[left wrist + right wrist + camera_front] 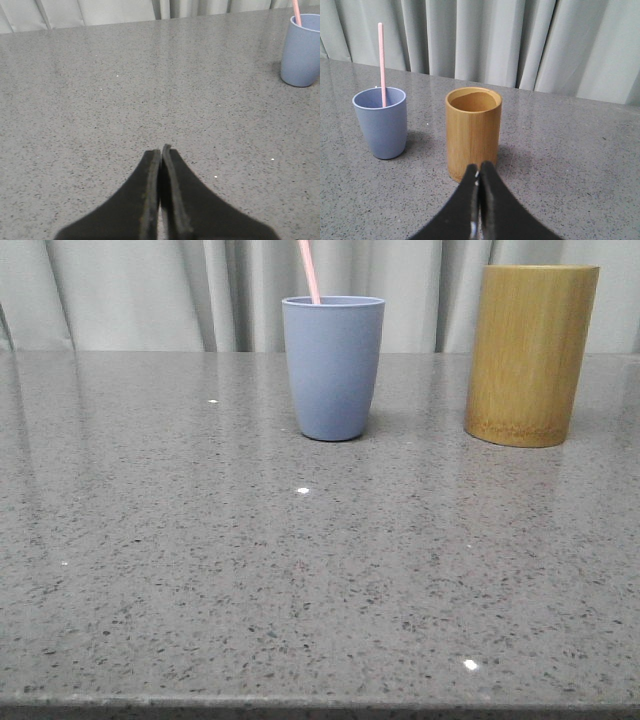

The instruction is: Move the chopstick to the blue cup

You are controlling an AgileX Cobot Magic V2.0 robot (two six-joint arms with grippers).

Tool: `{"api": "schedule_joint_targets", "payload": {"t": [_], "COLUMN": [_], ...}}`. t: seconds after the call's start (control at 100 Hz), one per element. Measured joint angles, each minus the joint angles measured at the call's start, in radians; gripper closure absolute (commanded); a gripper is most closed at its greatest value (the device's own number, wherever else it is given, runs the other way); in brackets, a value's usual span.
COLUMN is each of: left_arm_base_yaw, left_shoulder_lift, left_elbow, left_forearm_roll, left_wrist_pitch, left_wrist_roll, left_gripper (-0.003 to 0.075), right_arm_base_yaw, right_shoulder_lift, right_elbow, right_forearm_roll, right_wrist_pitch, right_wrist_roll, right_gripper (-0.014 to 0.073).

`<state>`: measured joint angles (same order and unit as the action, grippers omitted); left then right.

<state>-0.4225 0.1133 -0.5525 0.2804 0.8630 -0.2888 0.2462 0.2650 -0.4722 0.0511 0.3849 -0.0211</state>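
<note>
The blue cup (333,367) stands upright at the back middle of the table. A pale pink chopstick (309,271) stands in it, leaning against its rim, with only the upper end showing. The cup also shows in the left wrist view (301,50) and the right wrist view (380,122), with the chopstick (381,64) rising from it. My left gripper (161,150) is shut and empty, low over bare table well away from the cup. My right gripper (479,166) is shut and empty, just in front of the bamboo cylinder. Neither gripper shows in the front view.
A taller yellow-brown bamboo cylinder (529,355) stands to the right of the blue cup; its inside looks empty in the right wrist view (473,133). Grey curtains (150,290) hang behind the speckled grey table (300,590), whose front edge is near the camera.
</note>
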Motion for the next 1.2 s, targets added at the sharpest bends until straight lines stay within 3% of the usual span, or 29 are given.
{"api": "schedule_joint_targets", "payload": {"t": [0.16,0.32,0.56,0.75,1.05,1.2], "left_arm_base_yaw": [0.0,0.036,0.234,0.366,0.398,0.398], "left_shoulder_lift": [0.0,0.0,0.0,-0.028,-0.117,-0.117], "left_elbow": [0.004,0.066,0.237,0.352,0.553,0.555], "left_forearm_roll": [0.033,0.036,-0.07,-0.141,-0.203,-0.238], "left_wrist_pitch": [-0.024,-0.164,-0.482,-0.637,-0.739,-0.739], "left_wrist_roll": [0.0,0.0,0.072,0.145,0.198,0.2], "left_gripper": [0.0739,0.0739,0.0739,0.0739,0.0739,0.0739], "right_arm_base_yaw": [0.0,0.0,0.0,0.0,0.0,0.0], "right_shoulder_lift": [0.0,0.0,0.0,0.0,-0.001,-0.001], "right_elbow": [0.0,0.0,0.0,0.0,0.0,0.0], "right_forearm_roll": [0.0,0.0,0.0,0.0,0.0,0.0], "right_wrist_pitch": [0.0,0.0,0.0,0.0,0.0,0.0], "right_wrist_roll": [-0.001,-0.001,-0.001,-0.001,-0.001,-0.001], "right_gripper": [0.0659,0.0659,0.0659,0.0659,0.0659,0.0659]}}
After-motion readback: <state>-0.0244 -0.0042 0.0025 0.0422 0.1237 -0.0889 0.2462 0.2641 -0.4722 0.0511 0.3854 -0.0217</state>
